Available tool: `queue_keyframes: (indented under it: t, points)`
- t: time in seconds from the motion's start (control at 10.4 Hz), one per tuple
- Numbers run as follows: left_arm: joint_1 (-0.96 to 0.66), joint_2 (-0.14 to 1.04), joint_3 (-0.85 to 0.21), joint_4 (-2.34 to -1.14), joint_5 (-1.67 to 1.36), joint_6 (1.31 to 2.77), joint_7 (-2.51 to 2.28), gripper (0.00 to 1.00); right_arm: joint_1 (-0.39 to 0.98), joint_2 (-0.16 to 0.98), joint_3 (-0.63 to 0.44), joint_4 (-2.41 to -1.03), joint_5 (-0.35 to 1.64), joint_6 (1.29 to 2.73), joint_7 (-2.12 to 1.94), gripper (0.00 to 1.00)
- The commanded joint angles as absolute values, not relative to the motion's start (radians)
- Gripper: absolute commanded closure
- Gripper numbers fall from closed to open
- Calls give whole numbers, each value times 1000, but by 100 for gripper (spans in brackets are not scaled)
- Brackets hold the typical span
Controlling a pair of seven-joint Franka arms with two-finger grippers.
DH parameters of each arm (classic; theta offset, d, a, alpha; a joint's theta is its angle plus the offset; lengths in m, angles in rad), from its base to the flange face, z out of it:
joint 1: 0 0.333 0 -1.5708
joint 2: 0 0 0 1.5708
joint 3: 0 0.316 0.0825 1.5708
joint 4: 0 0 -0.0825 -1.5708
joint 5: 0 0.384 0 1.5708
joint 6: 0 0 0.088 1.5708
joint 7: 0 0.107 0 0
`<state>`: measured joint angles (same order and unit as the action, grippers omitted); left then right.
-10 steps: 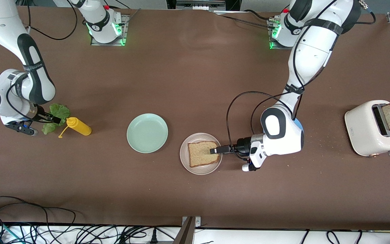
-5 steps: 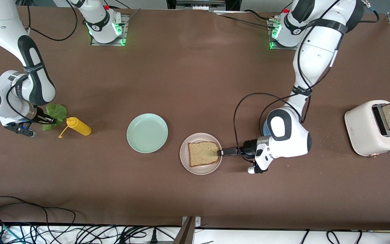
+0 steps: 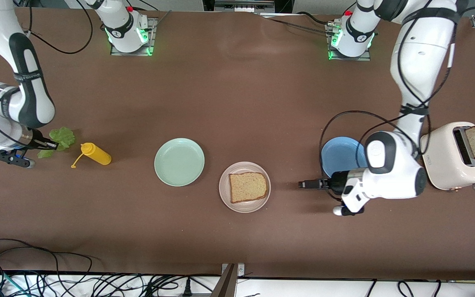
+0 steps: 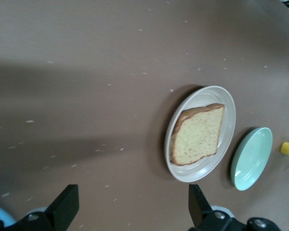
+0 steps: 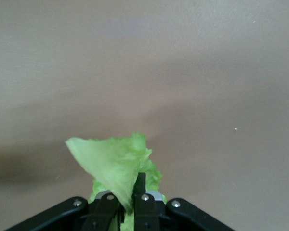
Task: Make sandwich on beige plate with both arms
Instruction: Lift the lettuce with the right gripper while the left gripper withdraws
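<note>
Centrally, beige plate (image 3: 224,194) bears one bread slice (image 3: 248,187). Toward the left arm's end from it, left gripper (image 3: 303,184) hovers, jaws wide, empty. Toward the right arm's end, right gripper (image 3: 54,144) pinches lettuce leaf (image 3: 61,137).

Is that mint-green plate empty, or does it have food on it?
Empty. The mint-green plate shows only bare glaze; the bread slice lies on the beige plate beside it.

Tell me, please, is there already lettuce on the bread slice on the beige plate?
No, the bread slice on the beige plate is bare; the lettuce is in the right claw.
</note>
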<state>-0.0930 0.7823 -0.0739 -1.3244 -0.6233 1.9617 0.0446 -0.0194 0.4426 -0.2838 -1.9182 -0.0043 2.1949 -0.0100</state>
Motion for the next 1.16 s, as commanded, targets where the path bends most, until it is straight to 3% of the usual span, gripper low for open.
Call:
queue_keyframes:
  t: [0.0, 0.19, 0.48, 0.77, 1.06]
  points:
    - [-42, 727, -75, -1335, -476, 1855, 14, 0, -18, 403, -237, -1731, -17, 1905, -20, 100]
    - [10, 680, -77, -1335, -355, 1758, 17, 0, -17, 405, -198, -1538, 0, 1643, 1, 100]
    - [49, 620, -75, -1333, -212, 1677, 15, 0, -14, 403, -47, -1341, 9, 1478, 6, 100]
    - [57, 565, -75, -1333, -82, 1615, 15, 0, 67, 423, 109, -1283, 9, 1531, 309, 100]
    - [87, 497, -75, -1332, -12, 1547, 17, 0, 222, 492, 124, -1281, 85, 1749, 683, 100]
